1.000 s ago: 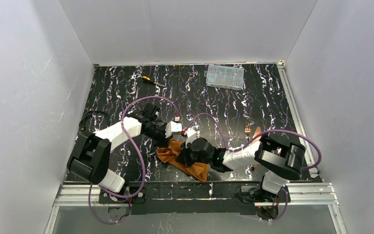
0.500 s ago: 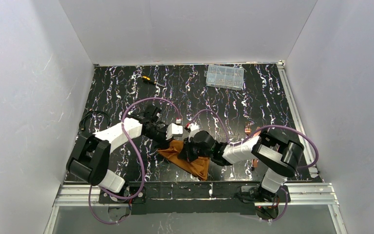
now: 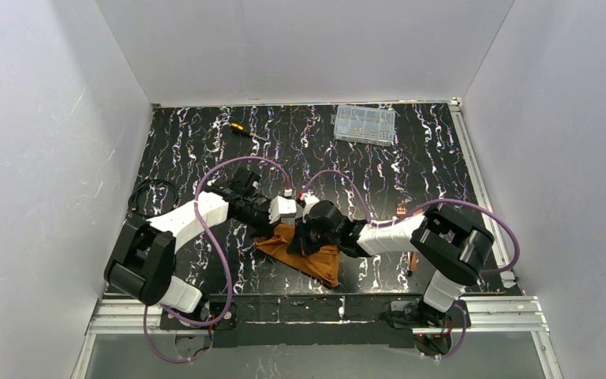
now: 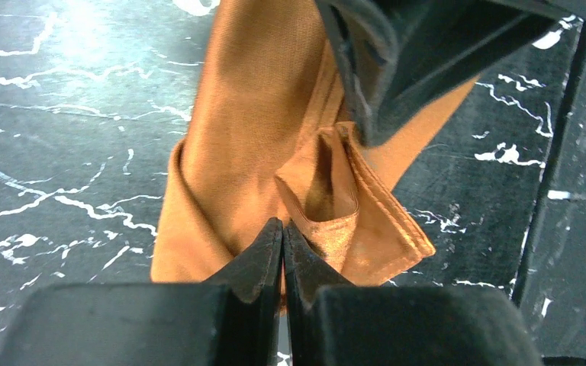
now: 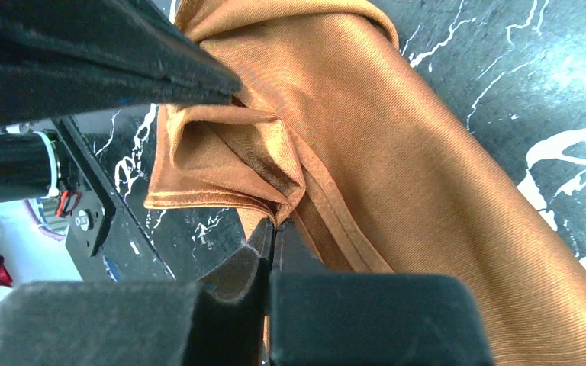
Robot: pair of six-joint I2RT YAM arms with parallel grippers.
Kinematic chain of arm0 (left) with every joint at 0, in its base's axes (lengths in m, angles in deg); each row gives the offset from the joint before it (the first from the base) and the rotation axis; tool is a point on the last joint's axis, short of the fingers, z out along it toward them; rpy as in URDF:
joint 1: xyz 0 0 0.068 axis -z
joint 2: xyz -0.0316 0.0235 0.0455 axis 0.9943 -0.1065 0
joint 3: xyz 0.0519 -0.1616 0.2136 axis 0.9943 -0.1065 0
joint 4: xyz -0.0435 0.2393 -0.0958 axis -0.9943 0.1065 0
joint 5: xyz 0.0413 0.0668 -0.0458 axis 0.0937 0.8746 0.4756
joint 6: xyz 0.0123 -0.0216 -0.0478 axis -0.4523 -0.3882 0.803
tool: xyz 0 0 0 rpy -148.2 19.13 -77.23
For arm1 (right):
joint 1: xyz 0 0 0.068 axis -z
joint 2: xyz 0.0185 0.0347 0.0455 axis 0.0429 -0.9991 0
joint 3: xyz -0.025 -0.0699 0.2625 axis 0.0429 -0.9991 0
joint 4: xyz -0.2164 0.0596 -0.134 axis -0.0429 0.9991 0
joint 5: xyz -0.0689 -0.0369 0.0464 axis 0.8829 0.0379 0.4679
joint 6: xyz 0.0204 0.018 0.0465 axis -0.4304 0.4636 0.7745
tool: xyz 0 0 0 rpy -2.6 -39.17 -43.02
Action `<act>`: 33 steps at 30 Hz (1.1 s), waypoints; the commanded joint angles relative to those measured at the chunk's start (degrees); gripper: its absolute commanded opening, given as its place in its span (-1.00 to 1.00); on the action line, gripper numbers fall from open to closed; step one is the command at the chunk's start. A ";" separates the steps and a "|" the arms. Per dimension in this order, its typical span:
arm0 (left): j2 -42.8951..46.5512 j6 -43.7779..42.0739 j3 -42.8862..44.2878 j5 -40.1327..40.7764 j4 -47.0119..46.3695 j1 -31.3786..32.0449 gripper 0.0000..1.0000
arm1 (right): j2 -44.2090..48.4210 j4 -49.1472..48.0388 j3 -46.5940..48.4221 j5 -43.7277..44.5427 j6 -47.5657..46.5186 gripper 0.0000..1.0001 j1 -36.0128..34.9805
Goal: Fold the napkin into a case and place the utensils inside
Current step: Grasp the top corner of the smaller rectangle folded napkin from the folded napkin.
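Near the front edge of the table, just beyond the aluminium rail, we find the napkin lying as a rumpled, folded wedge whose point reaches toward that rail. The left gripper and the right gripper meet over its far end, almost touching each other. From the left wrist we see the left gripper with its fingertips pressed together on a raised ridge of cloth, a hemmed corner folded into a small pocket just beside them, and the right gripper above that pocket. From the right wrist, the right gripper is likewise clamped tight, pinching the stitched hem where two folds come together, with the left gripper close overhead. The utensils lie right of the napkin, apart from it, beside the right arm's elbow. White walls close the table on three sides. Bare dark marbled surface lies open to the left of the cloth and behind both grippers; the screwdriver and the clear compartment box sit well apart near the back edge. A small white label on the black bar at the front is too small for us to read.
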 commanded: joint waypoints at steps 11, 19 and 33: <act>4.67 5.55 0.08 3.94 -1.20 0.03 -1.00 | -0.20 2.70 2.24 -2.90 1.48 -0.97 0.56; 4.77 6.13 -1.01 4.87 -2.08 0.29 0.24 | -1.38 1.74 2.26 -4.19 1.75 -0.97 0.77; 1.53 3.39 -2.43 5.52 -5.85 0.74 -0.68 | -2.41 -1.98 1.75 -7.10 3.54 -0.97 1.96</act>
